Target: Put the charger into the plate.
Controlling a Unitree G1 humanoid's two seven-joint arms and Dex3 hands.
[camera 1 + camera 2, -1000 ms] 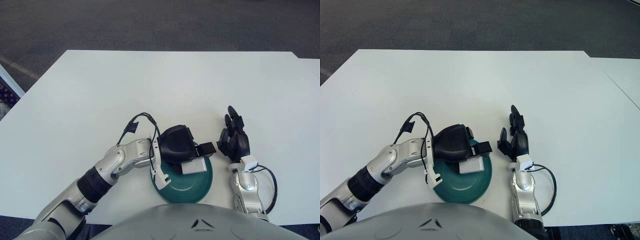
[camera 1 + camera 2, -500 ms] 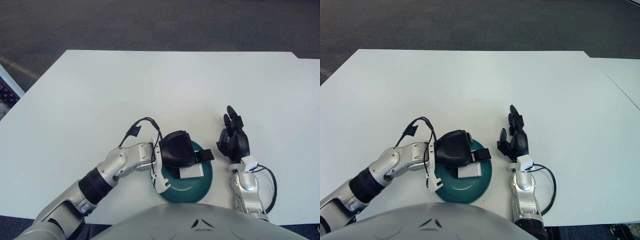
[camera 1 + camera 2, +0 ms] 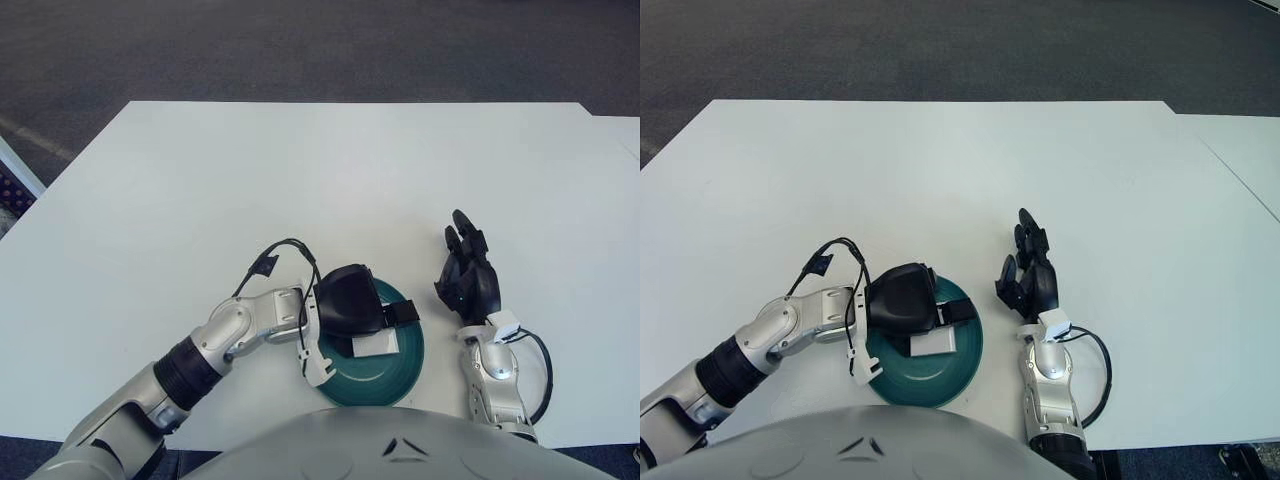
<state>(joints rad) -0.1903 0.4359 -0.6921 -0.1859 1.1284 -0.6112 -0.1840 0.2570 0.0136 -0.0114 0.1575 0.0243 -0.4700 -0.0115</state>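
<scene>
A white charger (image 3: 376, 345) lies low inside the dark green plate (image 3: 402, 374) near the table's front edge. My left hand (image 3: 352, 302) is over the plate's left half. Its black fingers (image 3: 401, 313) are curled over the charger's top edge and still hold it. Part of the charger is hidden under the hand. My right hand (image 3: 467, 279) rests on the table just right of the plate, fingers relaxed and holding nothing. The plate (image 3: 943, 384) and charger (image 3: 935, 344) also show in the right eye view.
The white table (image 3: 330, 180) stretches far ahead and to both sides. A black cable loop (image 3: 277, 253) stands up from my left wrist. A cable (image 3: 541, 365) loops beside my right forearm. Dark carpet lies beyond the table's far edge.
My left hand has lowered and moved slightly left over the plate, bringing the charger down from above the plate into it. The right hand has not moved.
</scene>
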